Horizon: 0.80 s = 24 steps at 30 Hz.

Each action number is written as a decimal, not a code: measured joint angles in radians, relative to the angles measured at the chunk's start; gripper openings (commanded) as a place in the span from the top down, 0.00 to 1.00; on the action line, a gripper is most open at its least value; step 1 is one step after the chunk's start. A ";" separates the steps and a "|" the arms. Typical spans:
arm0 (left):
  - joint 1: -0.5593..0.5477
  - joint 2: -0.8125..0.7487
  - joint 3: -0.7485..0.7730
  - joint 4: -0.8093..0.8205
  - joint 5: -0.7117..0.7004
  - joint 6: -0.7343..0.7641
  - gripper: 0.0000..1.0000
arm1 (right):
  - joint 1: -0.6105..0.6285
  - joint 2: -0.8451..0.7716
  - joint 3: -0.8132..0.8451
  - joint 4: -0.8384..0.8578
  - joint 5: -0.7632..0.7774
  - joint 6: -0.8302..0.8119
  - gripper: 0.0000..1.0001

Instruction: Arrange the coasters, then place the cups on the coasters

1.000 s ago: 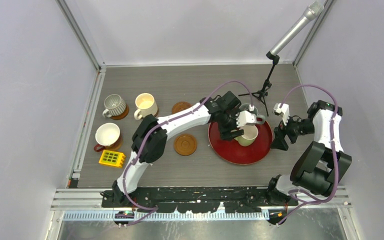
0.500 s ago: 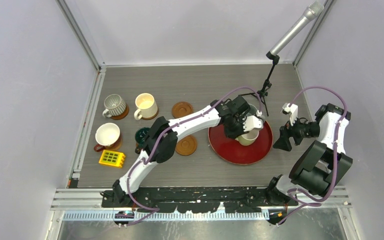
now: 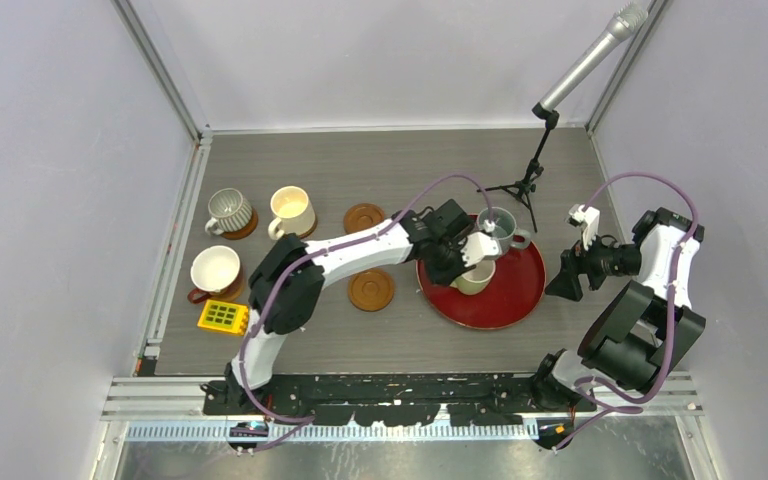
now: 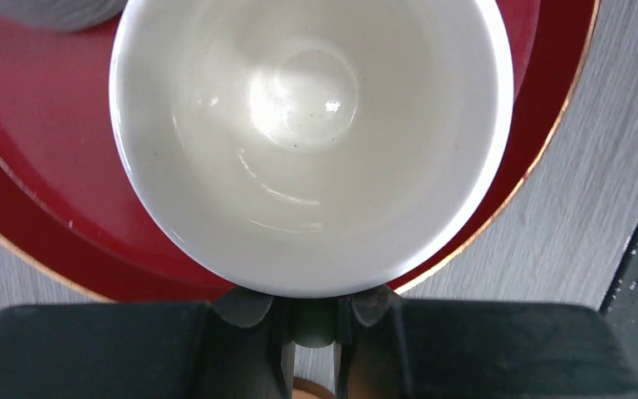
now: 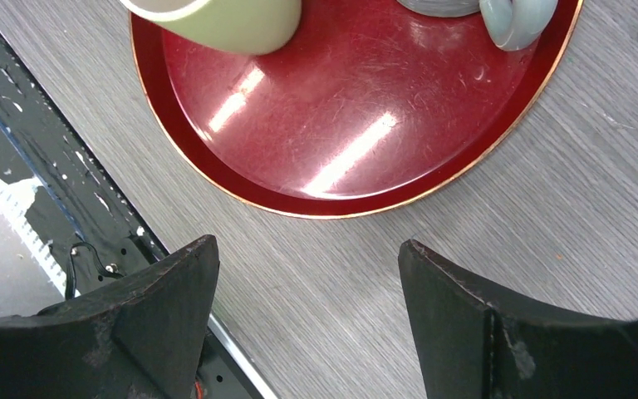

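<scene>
My left gripper (image 3: 467, 262) is shut on the handle of the pale green cup (image 3: 476, 278), which is over the left part of the red tray (image 3: 515, 300). In the left wrist view the cup (image 4: 311, 141) fills the frame, its green handle pinched between the fingers (image 4: 257, 312). A grey-blue cup (image 3: 500, 224) stands at the tray's back. Two bare coasters (image 3: 364, 216) (image 3: 371, 288) lie left of the tray. The ribbed cup (image 3: 230, 210), cream cup (image 3: 291, 209) and white cup (image 3: 215, 270) sit on coasters at the left. My right gripper (image 3: 565, 278) (image 5: 307, 258) hangs open right of the tray.
A microphone stand (image 3: 528, 182) stands behind the tray, with its mic leaning toward the back right corner. A yellow gridded block (image 3: 224, 316) lies near the front left. The left arm's elbow (image 3: 282, 280) covers the table beside the white cup. Metal rails edge the table.
My left gripper has shut on the pale green cup's handle and carried the cup a little leftward over the tray. The right arm drew back to the right, then stayed still.
</scene>
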 measured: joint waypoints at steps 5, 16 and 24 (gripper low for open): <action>0.049 -0.120 -0.105 0.048 -0.003 -0.091 1.00 | 0.000 -0.003 0.000 0.000 -0.007 0.028 0.16; 0.290 -0.341 -0.227 0.145 -0.043 -0.199 1.00 | -0.002 -0.015 0.035 0.000 -0.021 0.129 0.16; 0.463 -0.381 -0.347 0.155 -0.074 -0.192 1.00 | -0.002 -0.015 0.046 0.062 -0.045 0.303 0.16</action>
